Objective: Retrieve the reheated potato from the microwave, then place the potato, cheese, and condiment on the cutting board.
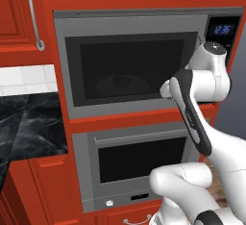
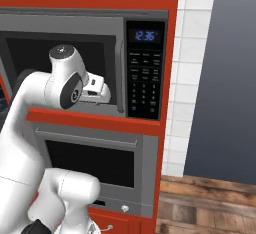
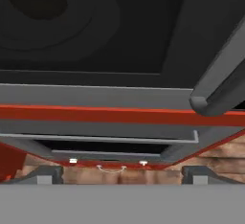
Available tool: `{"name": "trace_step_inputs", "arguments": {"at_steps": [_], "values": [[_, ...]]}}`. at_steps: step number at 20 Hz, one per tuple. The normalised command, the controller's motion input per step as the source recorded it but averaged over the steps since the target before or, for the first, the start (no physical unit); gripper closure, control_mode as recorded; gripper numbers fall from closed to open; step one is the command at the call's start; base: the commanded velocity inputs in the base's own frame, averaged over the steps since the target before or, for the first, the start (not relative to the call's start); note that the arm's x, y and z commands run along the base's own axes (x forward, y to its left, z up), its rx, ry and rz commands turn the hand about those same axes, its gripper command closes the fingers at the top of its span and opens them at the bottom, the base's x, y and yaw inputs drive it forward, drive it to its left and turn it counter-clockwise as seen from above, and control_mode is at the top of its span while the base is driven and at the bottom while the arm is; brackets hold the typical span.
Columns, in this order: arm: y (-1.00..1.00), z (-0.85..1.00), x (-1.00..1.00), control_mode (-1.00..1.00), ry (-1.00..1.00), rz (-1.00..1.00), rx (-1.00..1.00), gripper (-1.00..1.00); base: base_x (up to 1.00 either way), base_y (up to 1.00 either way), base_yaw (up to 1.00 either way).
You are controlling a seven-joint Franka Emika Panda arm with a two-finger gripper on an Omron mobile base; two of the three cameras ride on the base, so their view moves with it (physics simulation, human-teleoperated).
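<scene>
- The large grey built-in microwave (image 1: 129,65), with its dark window and blue digital display, is set in red cabinetry; its door looks shut, so the step in hand is opening it.
- Below it sits the lower grey oven (image 1: 134,164) with a horizontal bar handle, which plays no part in the task.
- The microwave's grey vertical door handle (image 3: 222,82) crosses the right of the hand view, close to the camera.
- The white arm's two-finger gripper (image 2: 100,92) hovers at the right edge of the window, just beside that handle; its dark fingertips (image 3: 45,174) stand spread apart at the bottom corners of the hand view, pinching nothing.
- The small brown potato (image 1: 121,81) is probably the dim oval behind the glass, on the turntable.
- Next, I judge, the fingers must close around the handle and pull the door open.
</scene>
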Motion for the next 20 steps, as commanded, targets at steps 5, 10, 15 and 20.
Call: {"name": "trace_step_inputs", "arguments": {"at_steps": [5,10,15,20], "values": [[-0.36,0.09,0.00,-1.00,-0.19,0.00,0.00,-1.00,0.00,0.00,0.00],[-0.37,0.14,0.01,-1.00,-0.32,0.00,0.00,-1.00,0.00,0.00,0.00],[-0.37,0.17,0.14,-1.00,-0.10,0.00,0.00,-1.00,0.00,0.00,0.00],[-0.33,0.22,0.30,-1.00,0.00,0.00,0.00,-1.00,0.00,0.00,0.00]]}}
